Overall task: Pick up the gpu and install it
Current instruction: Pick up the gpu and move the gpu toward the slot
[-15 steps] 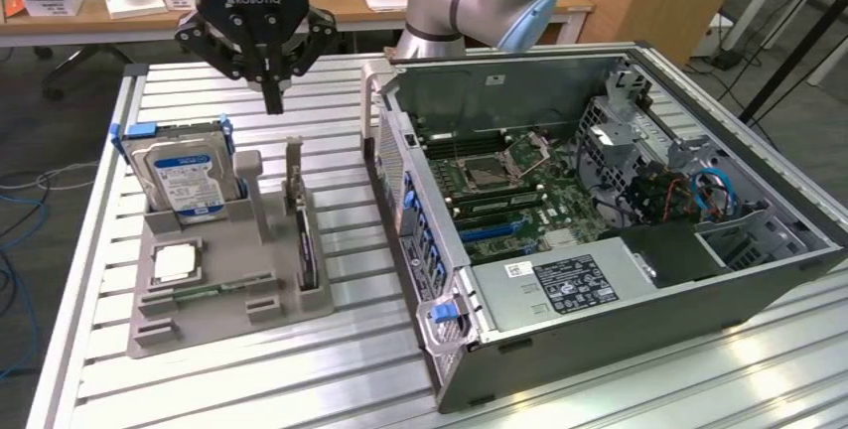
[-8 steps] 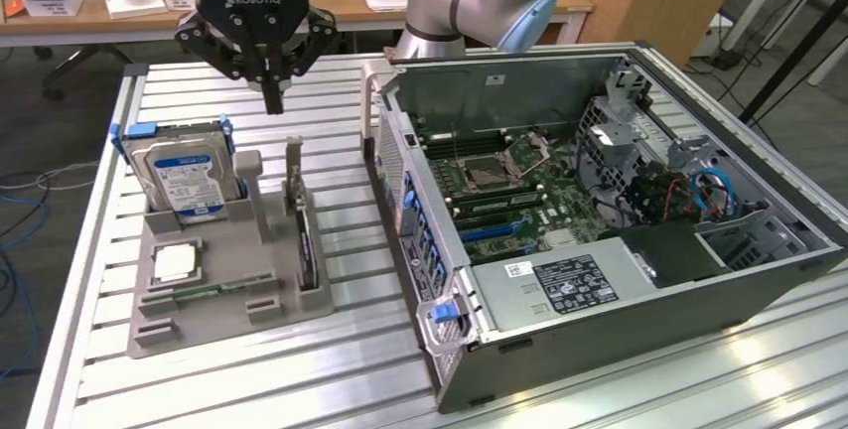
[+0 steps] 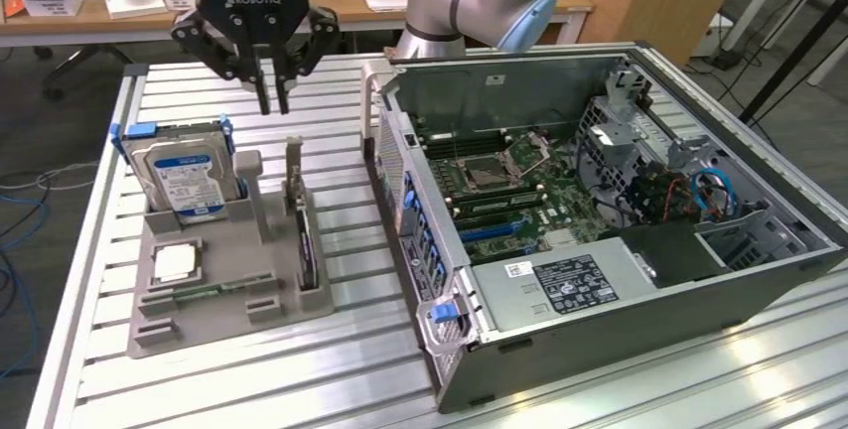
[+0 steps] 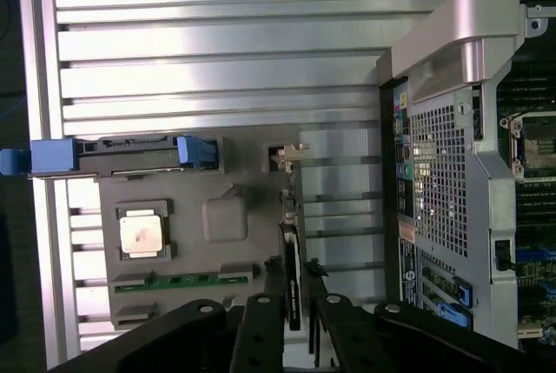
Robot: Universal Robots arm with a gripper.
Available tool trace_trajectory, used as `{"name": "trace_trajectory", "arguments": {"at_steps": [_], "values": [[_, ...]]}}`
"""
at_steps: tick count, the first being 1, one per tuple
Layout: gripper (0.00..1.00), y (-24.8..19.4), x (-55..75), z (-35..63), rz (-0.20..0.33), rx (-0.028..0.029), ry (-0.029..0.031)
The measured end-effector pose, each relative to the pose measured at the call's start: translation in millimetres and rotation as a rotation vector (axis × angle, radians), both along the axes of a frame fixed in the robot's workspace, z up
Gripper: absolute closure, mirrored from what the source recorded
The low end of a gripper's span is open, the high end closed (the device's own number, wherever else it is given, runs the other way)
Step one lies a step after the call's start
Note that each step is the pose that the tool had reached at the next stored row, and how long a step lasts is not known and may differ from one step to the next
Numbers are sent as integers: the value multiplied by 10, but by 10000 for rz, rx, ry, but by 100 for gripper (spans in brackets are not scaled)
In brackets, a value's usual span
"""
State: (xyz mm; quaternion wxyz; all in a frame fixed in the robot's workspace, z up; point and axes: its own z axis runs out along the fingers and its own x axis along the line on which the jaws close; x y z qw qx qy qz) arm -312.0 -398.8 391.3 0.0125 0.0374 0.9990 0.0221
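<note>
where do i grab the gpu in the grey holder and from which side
Probably its top edge, mid-length, from straight above. The gpu stands on edge in a narrow slot of the grey holder, so only the upper edge is free and its flat faces can be pinched; keep clear of the metal bracket end.

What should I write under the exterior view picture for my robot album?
Gripper hangs above a gray holder where the gpu stands on edge, beside an open computer case.
</note>
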Motion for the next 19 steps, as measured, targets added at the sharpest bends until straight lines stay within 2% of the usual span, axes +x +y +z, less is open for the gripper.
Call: {"name": "trace_trajectory", "arguments": {"at_steps": [1, 2, 4, 7, 8, 19], "values": [[71, 0, 0, 0, 0, 0, 0], [71, 0, 0, 0, 0, 0, 0], [59, 0, 0, 0, 0, 0, 0], [53, 0, 0, 0, 0, 0, 1], [47, 0, 0, 0, 0, 0, 0], [47, 0, 0, 0, 1, 0, 1]]}}
